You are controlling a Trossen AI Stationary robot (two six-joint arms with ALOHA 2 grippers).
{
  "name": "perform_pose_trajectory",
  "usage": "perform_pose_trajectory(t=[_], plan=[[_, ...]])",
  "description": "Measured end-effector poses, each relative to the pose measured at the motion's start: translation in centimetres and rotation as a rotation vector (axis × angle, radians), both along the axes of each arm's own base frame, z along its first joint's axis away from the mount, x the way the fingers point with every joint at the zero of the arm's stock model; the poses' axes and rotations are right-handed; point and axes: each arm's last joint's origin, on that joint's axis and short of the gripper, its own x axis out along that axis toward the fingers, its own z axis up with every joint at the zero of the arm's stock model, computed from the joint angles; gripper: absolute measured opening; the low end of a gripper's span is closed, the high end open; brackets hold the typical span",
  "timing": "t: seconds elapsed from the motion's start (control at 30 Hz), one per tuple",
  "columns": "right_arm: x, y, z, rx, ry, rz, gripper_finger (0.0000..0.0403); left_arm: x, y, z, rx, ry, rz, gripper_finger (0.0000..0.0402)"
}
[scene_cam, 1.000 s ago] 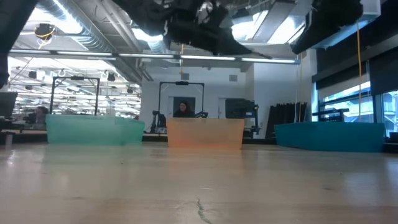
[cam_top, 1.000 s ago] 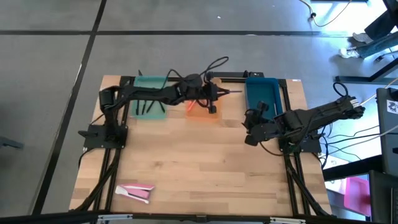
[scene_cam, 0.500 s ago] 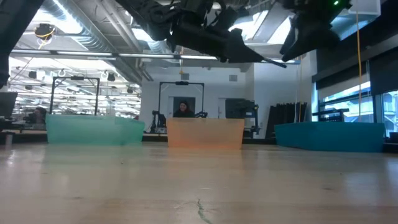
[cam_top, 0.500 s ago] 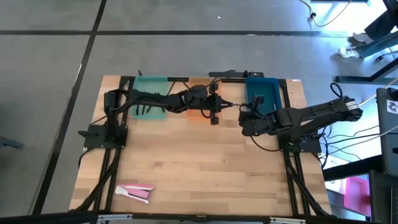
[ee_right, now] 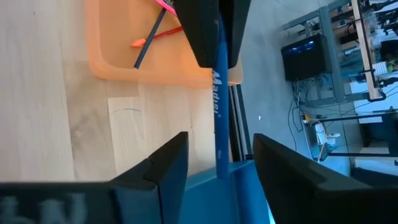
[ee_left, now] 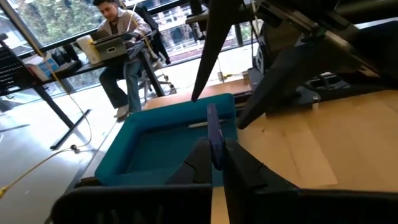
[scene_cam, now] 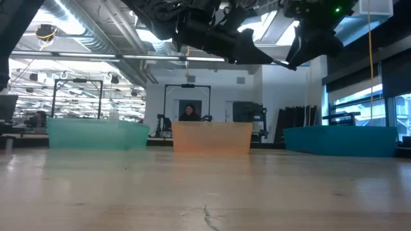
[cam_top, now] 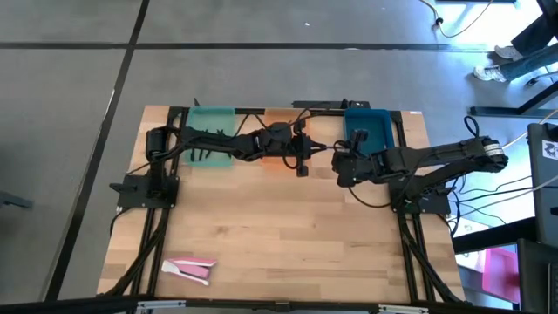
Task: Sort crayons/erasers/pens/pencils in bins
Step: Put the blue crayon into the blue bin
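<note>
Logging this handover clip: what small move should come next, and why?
Probably shut the right claw: it is open, with its fingers on either side of the blue stick, which the left claw grips at the other end.

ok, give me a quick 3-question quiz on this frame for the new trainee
1. True or false: the left gripper is shut on a blue stick.
2. The right gripper fingers are: A open, either side of the stick; B shut on the stick; C out of view.
3. Which bin holds the red pencil?

Key: 1 true. 2 A. 3 the orange bin.
</note>
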Motion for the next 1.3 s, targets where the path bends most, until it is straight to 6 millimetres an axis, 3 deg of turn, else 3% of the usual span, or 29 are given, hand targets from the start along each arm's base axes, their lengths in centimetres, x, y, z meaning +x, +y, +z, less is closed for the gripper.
perform_pose_trajectory(t=[0.3, 1.3], plan=[[0.0, -0.1, 0.0, 0.001, 0.004, -0.002, 0.0131, 0.0, 0.1, 0.0, 0.006, 0.001, 0.029, 0.0002], [-0.1, -1.8, -0.4, 0.048, 0.061, -0.012, 0.0116, 0.2, -0.8, 0.0, 0.005, 0.001, 0.007, 0.0002]])
